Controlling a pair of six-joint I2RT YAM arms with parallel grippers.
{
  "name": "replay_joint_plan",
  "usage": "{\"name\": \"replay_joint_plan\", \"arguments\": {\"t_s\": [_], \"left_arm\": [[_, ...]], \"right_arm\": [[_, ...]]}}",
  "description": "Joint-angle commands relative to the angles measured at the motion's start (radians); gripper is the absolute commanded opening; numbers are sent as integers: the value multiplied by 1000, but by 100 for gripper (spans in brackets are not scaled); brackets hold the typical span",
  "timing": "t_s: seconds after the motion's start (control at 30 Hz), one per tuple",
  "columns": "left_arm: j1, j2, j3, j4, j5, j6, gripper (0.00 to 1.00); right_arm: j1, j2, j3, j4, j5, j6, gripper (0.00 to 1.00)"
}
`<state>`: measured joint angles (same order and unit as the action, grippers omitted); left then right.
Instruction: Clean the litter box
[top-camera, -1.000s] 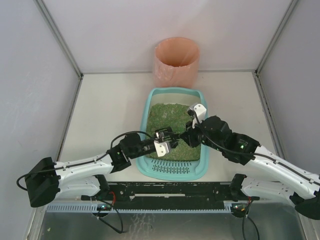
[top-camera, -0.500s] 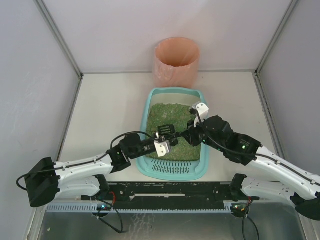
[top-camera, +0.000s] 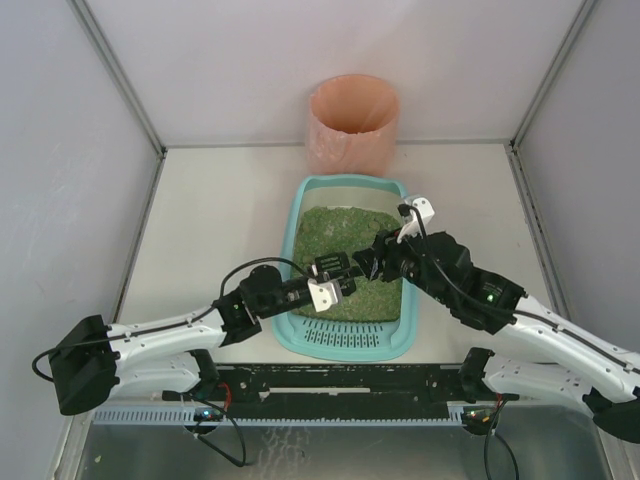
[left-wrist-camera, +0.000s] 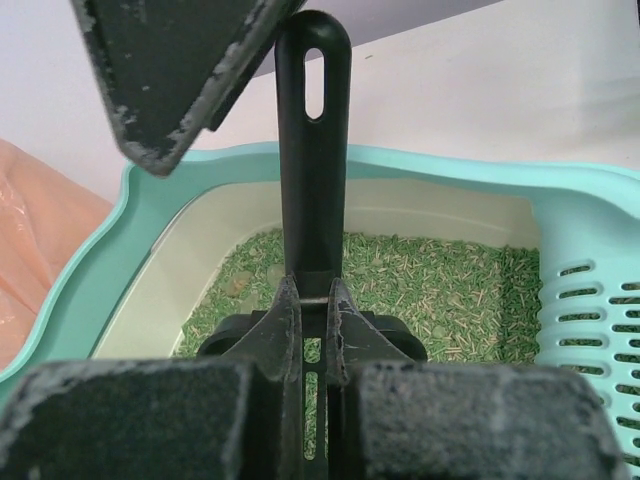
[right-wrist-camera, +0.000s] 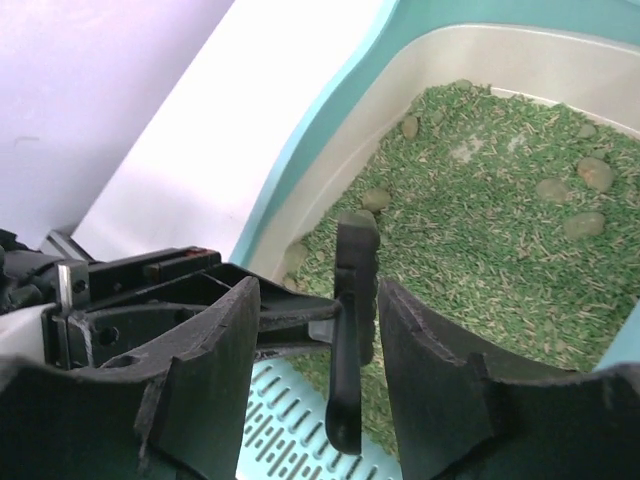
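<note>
**Top external view:** the litter box (top-camera: 346, 182) lies mid-desk (top-camera: 210, 220), slotted end nearest the arm bases, with a pink bin (top-camera: 352, 118) behind it. The left hand (top-camera: 343, 277) and right hand (top-camera: 378, 264) meet above its granules (top-camera: 340, 235).

**Left wrist view:** the left hand (left-wrist-camera: 313, 318) is clamped on the upright handle of a black scoop (left-wrist-camera: 312, 180).

**Right wrist view:** the right hand (right-wrist-camera: 318, 300) stands apart, with the scoop (right-wrist-camera: 352, 290) handle between its fingers. Contact cannot be told.
</note>
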<state>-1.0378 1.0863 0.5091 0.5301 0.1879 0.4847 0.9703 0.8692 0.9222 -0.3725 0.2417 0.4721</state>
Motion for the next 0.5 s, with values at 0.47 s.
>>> {"name": "replay_joint_plan", "arguments": {"t_s": [0.47], "left_arm": [[-1, -19, 34, 107, -37, -104, 0]], "right_arm": [[9, -8, -90, 119, 50, 173, 39]]}}
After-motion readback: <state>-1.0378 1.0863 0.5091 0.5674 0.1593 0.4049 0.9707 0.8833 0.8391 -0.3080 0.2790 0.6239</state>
